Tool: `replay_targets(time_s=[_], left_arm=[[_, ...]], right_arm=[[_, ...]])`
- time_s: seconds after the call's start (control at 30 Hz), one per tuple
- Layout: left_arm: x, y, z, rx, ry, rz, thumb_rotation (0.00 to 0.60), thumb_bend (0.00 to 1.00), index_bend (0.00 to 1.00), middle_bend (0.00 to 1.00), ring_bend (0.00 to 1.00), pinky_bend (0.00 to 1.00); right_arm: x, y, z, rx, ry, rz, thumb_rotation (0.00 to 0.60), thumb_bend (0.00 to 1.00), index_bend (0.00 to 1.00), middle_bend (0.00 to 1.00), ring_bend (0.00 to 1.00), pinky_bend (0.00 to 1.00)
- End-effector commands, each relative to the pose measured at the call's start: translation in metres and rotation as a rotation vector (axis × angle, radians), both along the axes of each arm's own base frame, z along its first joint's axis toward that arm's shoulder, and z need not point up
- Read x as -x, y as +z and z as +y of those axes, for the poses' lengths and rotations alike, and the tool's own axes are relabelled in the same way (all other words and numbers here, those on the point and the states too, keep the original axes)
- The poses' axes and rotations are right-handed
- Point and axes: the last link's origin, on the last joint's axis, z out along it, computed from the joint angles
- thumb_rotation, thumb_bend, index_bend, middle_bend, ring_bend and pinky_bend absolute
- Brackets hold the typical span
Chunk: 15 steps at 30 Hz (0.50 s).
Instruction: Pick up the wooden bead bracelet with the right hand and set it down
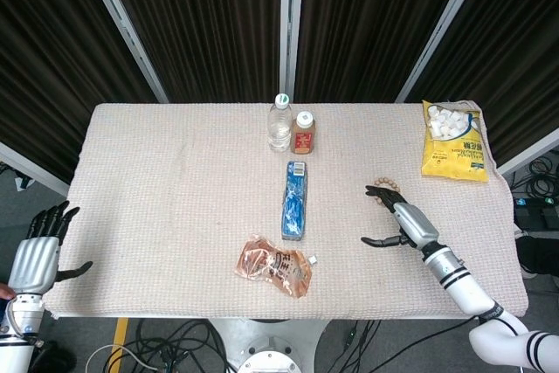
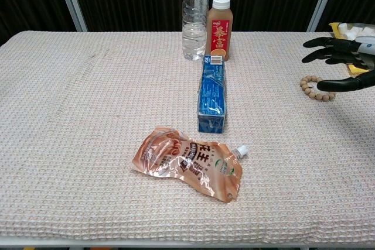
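The wooden bead bracelet (image 1: 381, 189) (image 2: 306, 89) lies flat on the woven tablecloth, right of the centre. My right hand (image 1: 403, 221) (image 2: 343, 54) hovers just in front and right of it, fingers spread and holding nothing. In the chest view its thumb reaches across the bracelet's right side; I cannot tell whether it touches. My left hand (image 1: 39, 251) hangs open off the table's left front corner, seen only in the head view.
A blue box (image 1: 296, 200) (image 2: 212, 93) lies mid-table, with a water bottle (image 1: 279, 124) (image 2: 195, 16) and a brown drink bottle (image 1: 304, 133) (image 2: 220, 27) behind it. An orange pouch (image 1: 275, 266) (image 2: 187, 162) lies near the front. A yellow snack bag (image 1: 454, 141) sits at the back right.
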Motion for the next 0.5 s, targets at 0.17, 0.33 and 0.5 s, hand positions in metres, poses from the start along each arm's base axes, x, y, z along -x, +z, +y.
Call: replay_targets(time_s=[0.17,0.33,0.5], left_arm=[[-0.002,0.0,-0.001,-0.014,-0.013,0.0,0.6,0.0,0.1,0.02,0.0,0.0],[-0.004,0.0,-0.002,-0.018,-0.02,0.01,0.6,0.0,0.1,0.02,0.0,0.0],[-0.005,-0.001,-0.003,-0.018,-0.022,0.044,0.6,0.0,0.1,0.02,0.0,0.0]], right_arm=[[0.029,0.07,0.07,0.445,0.033,0.386,0.515,0.1,0.0,0.16,0.0,0.0],[0.036,0.092,0.098,0.486,-0.021,0.44,0.516,0.1,0.0,0.14,0.0,0.0],[0.04,0.098,0.111,0.51,-0.032,0.483,0.514,0.1,0.0,0.13,0.0,0.0]])
